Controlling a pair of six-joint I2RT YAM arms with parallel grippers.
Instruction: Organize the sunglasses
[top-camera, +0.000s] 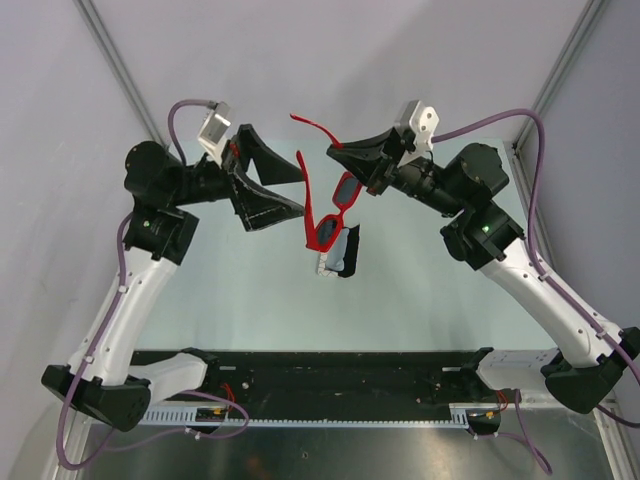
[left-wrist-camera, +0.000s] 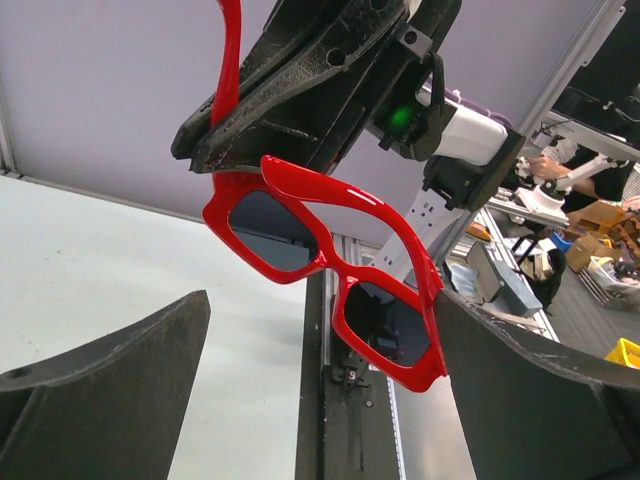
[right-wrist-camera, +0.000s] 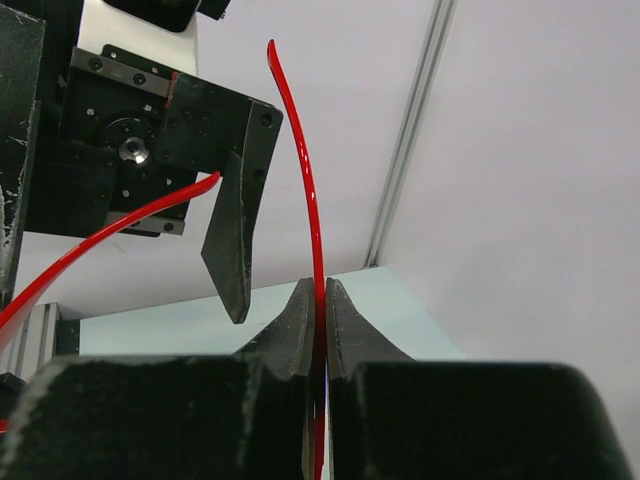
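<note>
The red sunglasses (top-camera: 322, 232) hang in the air above the table's middle, temple arms unfolded. My right gripper (top-camera: 338, 152) is shut on one thin red temple arm (right-wrist-camera: 316, 230), which runs up between its closed fingers. My left gripper (top-camera: 298, 192) is open just left of the frame. In the left wrist view the sunglasses (left-wrist-camera: 330, 270) hang across the gap between its two fingers. The frame's lower end lies at the inner face of the right finger (left-wrist-camera: 530, 390); I cannot tell whether it touches. The left finger (left-wrist-camera: 100, 370) stands well apart.
A white oblong case (top-camera: 338, 252) lies open on the table right under the hanging glasses, its dark inside showing. The black rail (top-camera: 330, 375) with the arm bases runs along the near edge. Grey walls with metal posts close in the back corners.
</note>
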